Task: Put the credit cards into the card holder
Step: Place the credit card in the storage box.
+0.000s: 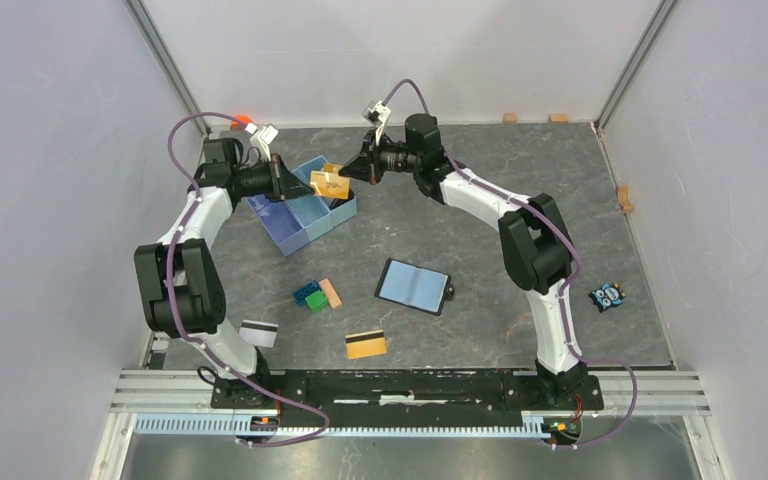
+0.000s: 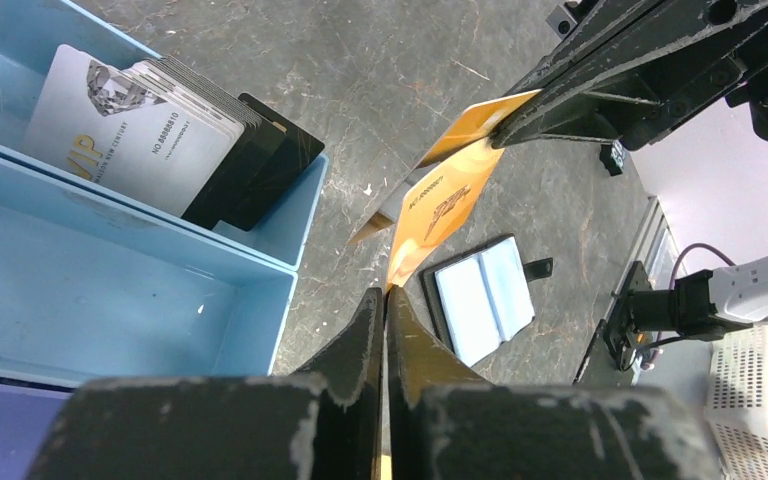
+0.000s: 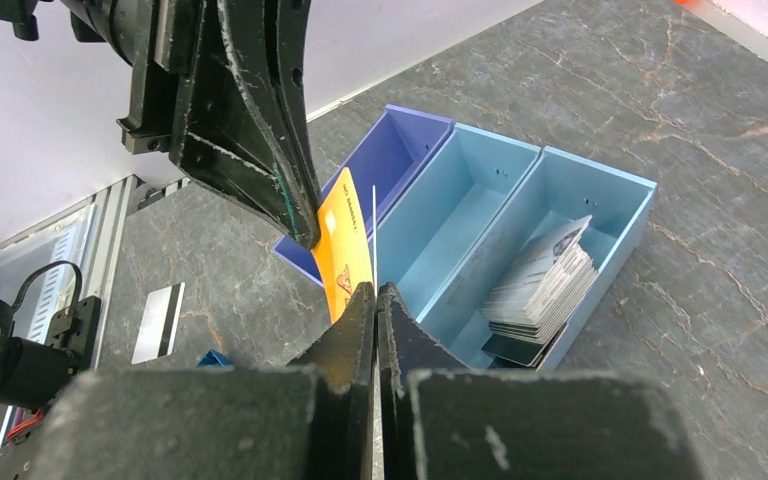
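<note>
**Both arms meet over tray, gold cards pinched between**

L arm bends up from its base. R arm reaches across from the right. Wrists face each other above the blue tray, whose end compartment has a card stack. Card holder lies open mid-table, well apart. Near the bases: loose gold card, white card, bricks. L gripper and R gripper are both clamped tight on opposite ends of the gold cards, two overlapped. Can't tell which gripper has which.
</note>
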Robot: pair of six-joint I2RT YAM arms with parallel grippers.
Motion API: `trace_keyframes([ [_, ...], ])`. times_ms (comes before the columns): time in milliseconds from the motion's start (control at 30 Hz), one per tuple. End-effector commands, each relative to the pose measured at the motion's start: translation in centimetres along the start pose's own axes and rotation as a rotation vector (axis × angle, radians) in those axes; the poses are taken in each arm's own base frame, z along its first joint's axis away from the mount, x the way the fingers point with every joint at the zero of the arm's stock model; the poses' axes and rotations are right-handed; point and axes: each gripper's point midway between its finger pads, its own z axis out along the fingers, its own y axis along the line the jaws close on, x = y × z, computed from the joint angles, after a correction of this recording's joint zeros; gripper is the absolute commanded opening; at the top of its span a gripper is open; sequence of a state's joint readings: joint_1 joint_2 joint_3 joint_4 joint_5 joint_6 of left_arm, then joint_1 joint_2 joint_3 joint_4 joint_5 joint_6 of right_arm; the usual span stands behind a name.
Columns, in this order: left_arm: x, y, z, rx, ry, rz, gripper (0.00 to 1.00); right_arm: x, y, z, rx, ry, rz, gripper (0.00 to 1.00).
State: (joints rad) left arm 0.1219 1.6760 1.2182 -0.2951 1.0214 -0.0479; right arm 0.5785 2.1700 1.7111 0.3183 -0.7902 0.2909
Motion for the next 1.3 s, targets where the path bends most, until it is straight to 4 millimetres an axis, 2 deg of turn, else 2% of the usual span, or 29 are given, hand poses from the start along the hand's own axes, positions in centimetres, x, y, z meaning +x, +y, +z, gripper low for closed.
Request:
trace_keyframes([
  [0,-1.5,-0.1,0.0,0.000,-0.020,0.081,0.02,-2.7,0.3,-0.3,0.011,-0.046,-0.045,0.00],
  [300,-1.6,1.0,-0.3,-0.077,-0.025,0.082,0.02,-2.5,-2.9,-1.5,0.149,-0.073,-0.001,0.02],
  [533,-1.7,1.2,-0.4,-0.092,-0.028,0.084,0.02,-2.9,-3.6,-2.0,0.183,-0.103,0.016,0.03],
  [733,-2.7,3.6,-1.6,-0.265,-0.074,0.080,0.02,-3.0,-4.2,-3.2,0.258,-0.104,-0.003,0.00],
  [833,-4.1,3.6,-1.7,-0.298,-0.168,0.040,0.02,-3.1,-4.1,-4.6,0.322,-0.106,-0.025,0.00],
  [933,-4.2,2.9,-0.4,-0.267,-0.203,-0.011,0.02,-3.2,-3.9,-6.2,0.386,-0.101,-0.044,0.00],
  [1133,-2.3,3.9,0.8,-0.422,-0.112,-0.135,0.02,-2.3,-2.8,-10.2,0.521,-0.065,-0.056,0.00],
  [1267,-1.9,4.7,0.5,-0.513,-0.092,-0.151,0.02,-1.1,-2.2,-12.3,0.582,-0.031,-0.039,0.00],
])
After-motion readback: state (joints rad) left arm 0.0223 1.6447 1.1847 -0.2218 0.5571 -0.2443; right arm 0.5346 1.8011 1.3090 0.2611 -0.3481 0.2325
